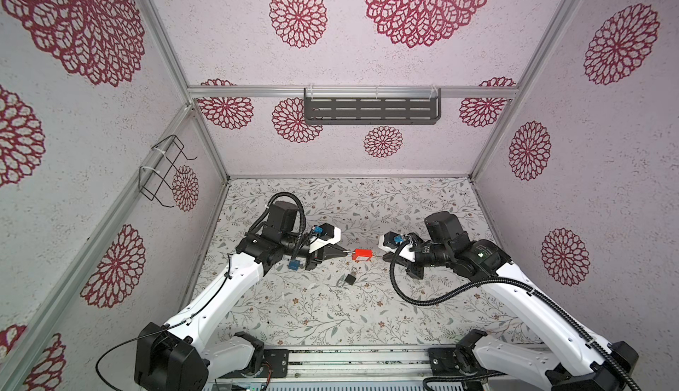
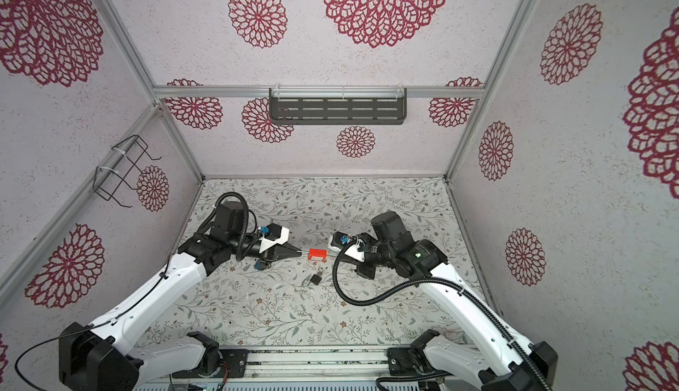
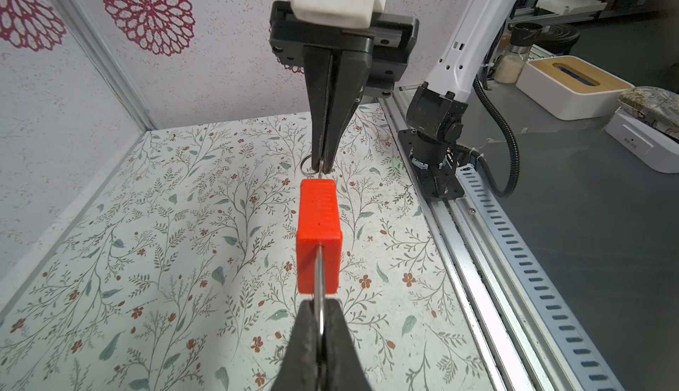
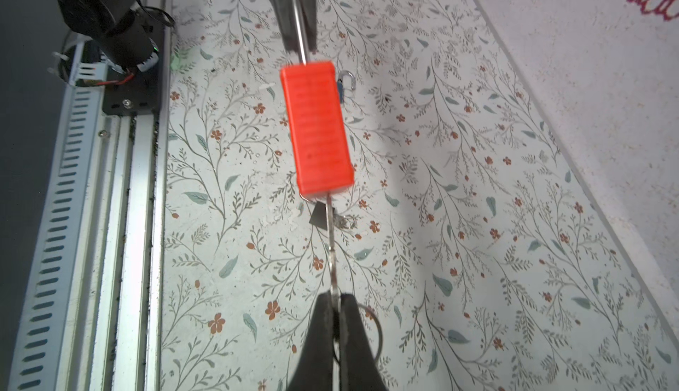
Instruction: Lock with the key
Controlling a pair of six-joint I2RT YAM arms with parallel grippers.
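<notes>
Our left pincer (image 3: pixel 320 306) is pressed tight on the shackle (image 3: pixel 320 279) of the red lock (image 3: pixel 319 231), which hangs off the table (image 3: pixel 147 260) between our two arms. Beyond the lock we see the key (image 4: pixel 331 245) set in its far end, pinched by our right pincer (image 3: pixel 322 168), a ring (image 4: pixel 374 325) dangling beside those fingers. Farthest back, a dark shelf (image 1: pixel 371 109) is fixed to the rear wall (image 1: pixel 330 150)

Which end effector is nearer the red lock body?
Left. The left end effector pinches the shackle close against the red lock body; the right end effector holds the key farther out, opposite.
</notes>
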